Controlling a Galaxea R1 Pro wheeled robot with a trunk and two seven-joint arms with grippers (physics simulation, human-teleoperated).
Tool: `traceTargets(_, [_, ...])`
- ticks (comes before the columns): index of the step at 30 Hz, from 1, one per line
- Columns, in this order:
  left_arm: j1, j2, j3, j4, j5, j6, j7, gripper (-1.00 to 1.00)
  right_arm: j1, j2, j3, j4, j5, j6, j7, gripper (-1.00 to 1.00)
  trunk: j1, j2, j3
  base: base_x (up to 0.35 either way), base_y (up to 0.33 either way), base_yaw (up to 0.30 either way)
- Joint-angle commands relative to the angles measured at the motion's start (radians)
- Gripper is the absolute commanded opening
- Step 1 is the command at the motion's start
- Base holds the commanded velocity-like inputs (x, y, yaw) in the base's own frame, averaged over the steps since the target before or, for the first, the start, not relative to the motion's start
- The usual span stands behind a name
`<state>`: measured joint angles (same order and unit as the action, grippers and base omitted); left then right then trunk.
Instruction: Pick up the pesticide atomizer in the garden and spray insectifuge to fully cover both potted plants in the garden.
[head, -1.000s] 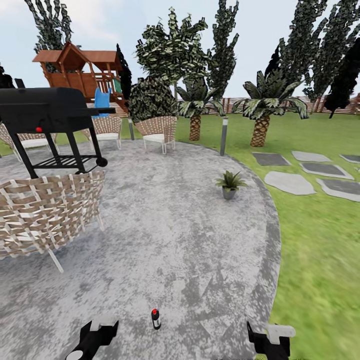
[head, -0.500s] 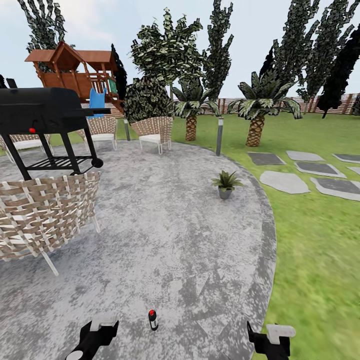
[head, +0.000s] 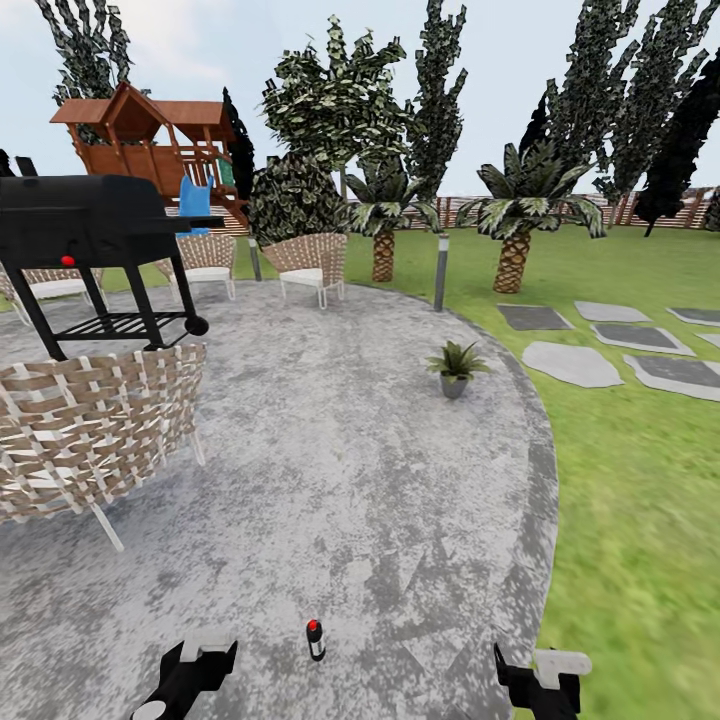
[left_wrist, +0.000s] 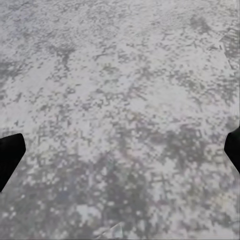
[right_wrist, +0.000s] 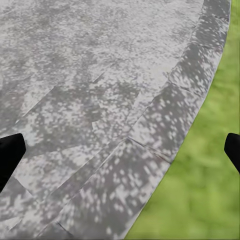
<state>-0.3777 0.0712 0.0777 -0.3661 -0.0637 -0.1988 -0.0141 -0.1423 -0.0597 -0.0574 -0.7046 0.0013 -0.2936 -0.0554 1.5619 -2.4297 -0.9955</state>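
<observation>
head view now has the pesticide atomizer (head: 315, 640) upright on the grey patio (head: 350, 470) between the left gripper (head: 185, 675) and right gripper (head: 540, 680), with 1 potted plant (head: 456, 366) well beyond; the whole scene has slid slightly since half a second ago, so the camera moved, the bottle did not, and i judge the robot is lining up its approach. both wrist views show widely parted fingers holding nothing, the right one (right_wrist: 120, 145) also catching the lawn (right_wrist: 200, 190) at the patio's edge, while the left (left_wrist: 120, 145) faces bare paving.

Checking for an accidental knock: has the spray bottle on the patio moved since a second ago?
No. The spray bottle stands upright at the same spot on the paving pattern; only the camera shifted slightly.
</observation>
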Motion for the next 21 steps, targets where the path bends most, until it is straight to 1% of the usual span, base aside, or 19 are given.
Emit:
traceTargets(1, [-0.001, -0.001, 0.005, 0.001, -0.007, -0.004, -0.001, 1.0, 0.0, 0.0, 0.001, 0.001, 0.0, -0.003, -0.003, 1.0, 0.0, 0.0, -0.001, 0.0, 0.111, 0.0])
traceTargets(9, [-0.001, -0.001, 0.005, 0.001, -0.007, -0.004, -0.001, 1.0, 0.0, 0.0, 0.001, 0.001, 0.0, -0.003, -0.003, 1.0, 0.0, 0.0, -0.001, 0.0, 0.024, -0.019])
traceTargets(16, [0.0, -0.001, 0.006, 0.001, -0.007, -0.004, -0.001, 1.0, 0.0, 0.0, 0.001, 0.0, 0.0, -0.002, -0.003, 1.0, 0.0, 0.0, -0.001, 0.023, 0.02, -0.218])
traceTargets(21, [0.0, -0.001, 0.005, 0.001, -0.007, -0.004, -0.001, 1.0, 0.0, 0.0, 0.001, -0.001, 0.0, -0.003, -0.003, 1.0, 0.0, 0.0, -0.001, 0.038, 0.032, -0.045])
